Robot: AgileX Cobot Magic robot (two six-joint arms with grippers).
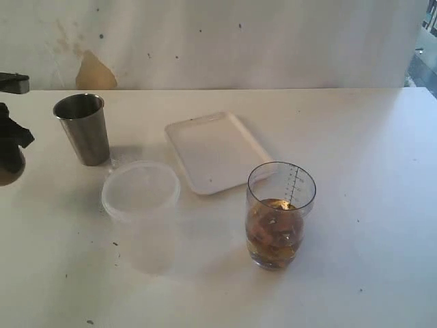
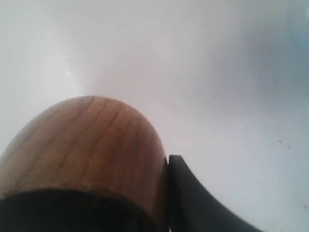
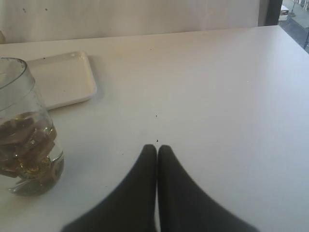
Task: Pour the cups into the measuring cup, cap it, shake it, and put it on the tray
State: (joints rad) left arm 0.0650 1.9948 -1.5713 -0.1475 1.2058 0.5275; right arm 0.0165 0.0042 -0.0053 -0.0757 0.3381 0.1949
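The job is looking partly done. The measuring cup is already holding a drink, so some pouring is judged finished, while the wooden cup's pour, the capping, the shaking and the move to the tray are still waiting.

The white surface [image 1: 369, 205] is carrying everything but the wooden cup. Taking the tray [image 1: 215, 150] as the middle of the clock in the exterior view, it is lying flat with nothing on it. A frosted plastic tub [image 1: 140, 198] is standing near it at about 8 o'clock, wearing its lid and looking empty.

The measuring cup [image 1: 280, 222] is standing just beside the tray's corner at about 5 o'clock. It is uncapped and holding amber liquid with pale chunks to over half its height. No separate cap for it is showing.

The steel cup [image 1: 83, 128] is standing upright at 9 o'clock, and its inside is too dark to judge.

The wooden cup [image 2: 87, 150] is held up far out at 9 o'clock, at the picture's edge, with its contents hidden.

The left hand [image 1: 9, 154] is gripping this cup, one finger [image 2: 193, 193] pressing its side and the other hidden.

The right hand [image 3: 157, 149] is hovering near the measuring cup, fingers pressed fully together and holding nothing
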